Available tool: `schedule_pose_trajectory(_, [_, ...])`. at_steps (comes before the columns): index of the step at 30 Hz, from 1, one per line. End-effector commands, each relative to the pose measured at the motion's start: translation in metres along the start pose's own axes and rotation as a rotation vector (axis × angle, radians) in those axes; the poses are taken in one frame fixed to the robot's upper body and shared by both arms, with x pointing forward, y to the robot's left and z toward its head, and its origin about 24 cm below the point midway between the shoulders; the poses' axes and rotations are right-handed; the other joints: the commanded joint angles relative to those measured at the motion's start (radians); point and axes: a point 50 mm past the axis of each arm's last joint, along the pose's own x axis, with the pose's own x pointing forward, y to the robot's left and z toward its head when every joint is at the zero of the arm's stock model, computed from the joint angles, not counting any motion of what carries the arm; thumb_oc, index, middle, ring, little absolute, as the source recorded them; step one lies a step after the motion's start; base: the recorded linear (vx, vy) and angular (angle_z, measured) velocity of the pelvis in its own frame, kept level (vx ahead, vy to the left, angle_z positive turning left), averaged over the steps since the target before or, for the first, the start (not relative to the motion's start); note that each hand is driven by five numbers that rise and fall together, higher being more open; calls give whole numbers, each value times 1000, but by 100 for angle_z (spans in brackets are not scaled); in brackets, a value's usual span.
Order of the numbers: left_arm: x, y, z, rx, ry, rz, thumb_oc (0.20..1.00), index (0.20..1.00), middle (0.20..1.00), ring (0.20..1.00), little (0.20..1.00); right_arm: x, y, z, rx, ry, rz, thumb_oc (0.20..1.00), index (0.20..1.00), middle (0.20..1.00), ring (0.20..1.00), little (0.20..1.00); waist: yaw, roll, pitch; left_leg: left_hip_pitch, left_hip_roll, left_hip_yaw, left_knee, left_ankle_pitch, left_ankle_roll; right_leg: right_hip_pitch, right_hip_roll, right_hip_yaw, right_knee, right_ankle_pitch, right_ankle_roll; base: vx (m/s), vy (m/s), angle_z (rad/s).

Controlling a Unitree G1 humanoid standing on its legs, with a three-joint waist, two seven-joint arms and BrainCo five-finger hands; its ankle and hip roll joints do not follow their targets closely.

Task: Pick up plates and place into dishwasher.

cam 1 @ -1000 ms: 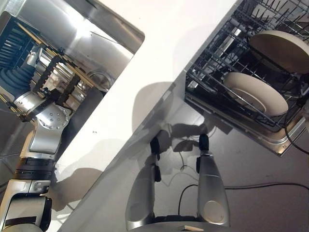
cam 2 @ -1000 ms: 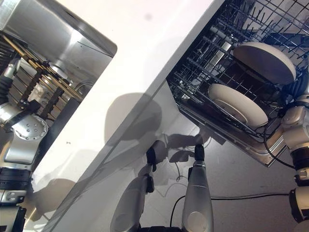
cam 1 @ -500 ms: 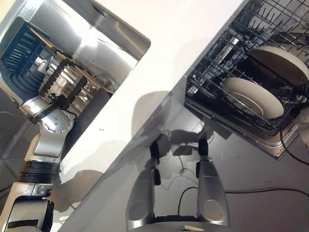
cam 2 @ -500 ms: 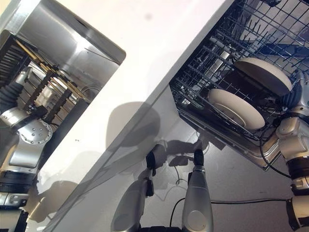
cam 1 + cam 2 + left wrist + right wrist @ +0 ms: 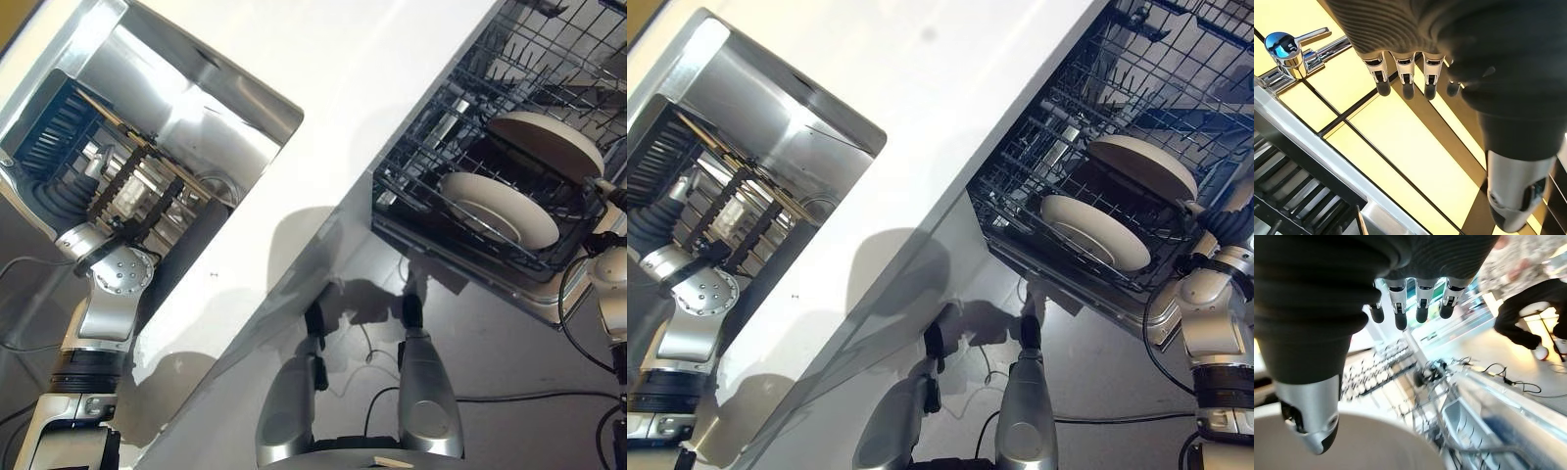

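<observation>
Cream round ceramic plates (image 5: 499, 209) are already sitting in your black wire dishwasher rack (image 5: 431, 147) at right. You're holding your right hand (image 5: 1409, 303) released above them, left hand (image 5: 1405, 78) released over the steel sink (image 5: 186, 108); further plates can't be made out.

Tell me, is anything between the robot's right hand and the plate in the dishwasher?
Nothing visible is. The right hand hovers with straight fingers just above the plate in the dishwasher rack, and the wrist view shows only open space between them.
</observation>
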Motion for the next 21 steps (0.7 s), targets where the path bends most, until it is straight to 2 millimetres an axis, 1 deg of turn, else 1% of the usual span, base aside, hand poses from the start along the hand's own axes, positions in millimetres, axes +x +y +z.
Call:
schedule_pose_trajectory(1, [-27, -2, -9, 8, 21, -32, 1000, 1000, 1000, 1000, 1000, -2, -12, 16, 186, -53, -75, 1000, 1000, 1000, 1000, 1000, -39, -25, -107, -58, 67, 15, 155, -105, -31, -64, -52, 41, -17, 25, 15, -37, 150, -14])
schedule_pose_trajectory(6, [-39, -9, -12, -8, 56, -31, 1000, 1000, 1000, 1000, 1000, -2, -6, 29, 471, 0, -72, 1000, 1000, 1000, 1000, 1000, -58, 11, -73, -98, 50, 18, 257, -143, -31, -120, -73, 63, 60, 2, 1, -23, 166, -12])
schedule_pose_trajectory(11, [-43, -19, -8, -20, 64, -36, 1000, 1000, 1000, 1000, 1000, -3, 10, 51, 801, 5, 33, 1000, 1000, 1000, 1000, 1000, -74, 31, -30, -141, 41, 26, 348, -177, -28, -175, -85, 92, 131, -18, -12, -22, 111, -21])
schedule_pose_trajectory(14, [-40, -23, -6, -20, 70, -33, 1000, 1000, 1000, 1000, 1000, -3, 16, 57, 885, 8, 31, 1000, 1000, 1000, 1000, 1000, -81, 35, -8, -168, 44, 33, 387, -187, -26, -203, -85, 106, 168, -28, -17, -31, 39, -8])
schedule_pose_trajectory(18, [-38, -25, -5, -25, 76, -22, 1000, 1000, 1000, 1000, 1000, -2, 19, 54, 968, 25, 8, 1000, 1000, 1000, 1000, 1000, -89, 47, 15, -190, 41, 36, 416, -196, -24, -232, -88, 121, 201, -38, -21, -11, 49, -1])
schedule_pose_trajectory(21, [-39, -26, -4, -30, 74, -21, 1000, 1000, 1000, 1000, 1000, -3, 22, 54, 1018, 41, 16, 1000, 1000, 1000, 1000, 1000, -90, 55, 17, -205, 37, 35, 425, -198, -24, -251, -92, 131, 212, -39, -21, 12, 43, -10])
